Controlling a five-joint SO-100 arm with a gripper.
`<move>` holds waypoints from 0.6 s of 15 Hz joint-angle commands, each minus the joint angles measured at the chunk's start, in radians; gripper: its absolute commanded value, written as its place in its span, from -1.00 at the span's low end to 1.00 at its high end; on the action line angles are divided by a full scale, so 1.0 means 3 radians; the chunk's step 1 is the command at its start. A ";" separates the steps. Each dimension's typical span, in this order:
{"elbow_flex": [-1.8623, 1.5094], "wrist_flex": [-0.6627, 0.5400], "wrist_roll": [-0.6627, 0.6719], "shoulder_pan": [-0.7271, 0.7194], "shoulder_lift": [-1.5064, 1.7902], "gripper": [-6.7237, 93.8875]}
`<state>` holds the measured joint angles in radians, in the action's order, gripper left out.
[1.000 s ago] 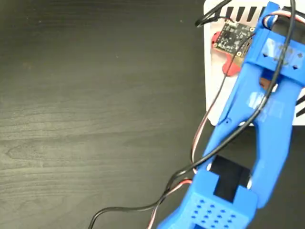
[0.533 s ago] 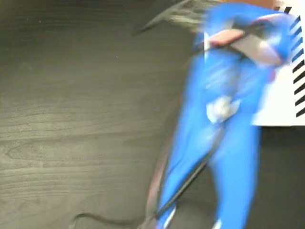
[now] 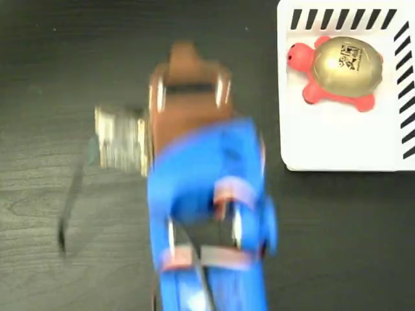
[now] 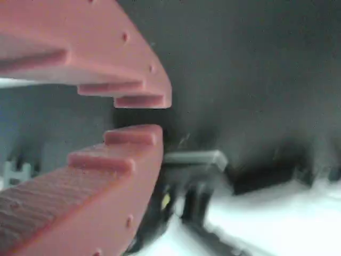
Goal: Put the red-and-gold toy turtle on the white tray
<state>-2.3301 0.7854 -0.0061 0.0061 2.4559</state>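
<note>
A: Since the red-and-gold toy turtle (image 3: 337, 70) lies wholly on the white tray (image 3: 337, 146) in the upper right of the fixed view, what relation matters most?

B: That the turtle and the pincer (image 3: 187, 58) are well apart. The turtle sits near the tray's striped top edge, head toward the left of the frame, long axis roughly left to right with the tail end a little lower. The pincer stands at upper centre, left of the tray, with bare dark worktop (image 3: 58, 52) between them. Nothing touches the turtle.

A: So the placing looks done?

B: By how things lie, yes; the turtle rests free on the tray, and any coming move would seem to be only the arm getting clear. The tray lies to the pincer's right in the frame.

A: And how do the jaws stand?

B: In the wrist view the pincer (image 4: 141, 116) shows two red-brown jaws with a narrow gap at the tips, nearly together, holding nothing. In the fixed view its tip is too smeared to confirm.

A: What is hard to make out?

B: The blue arm (image 3: 207, 214) is blurred and cut off at the bottom edge. A pale ridged block (image 3: 120, 139) at its left side is a blurred circuit board. The tray runs off the right edge. In the wrist view neither turtle nor tray shows; only dim shapes beyond the jaws.
</note>
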 commanded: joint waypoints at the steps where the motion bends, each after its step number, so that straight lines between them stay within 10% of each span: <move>1: -0.0644 0.0000 0.0015 -0.0153 0.0818 -0.86; 9: -0.1887 0.1217 -0.0199 -0.0378 0.2449 -0.86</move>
<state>-2.8808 1.1014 -0.0460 -0.0951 3.1247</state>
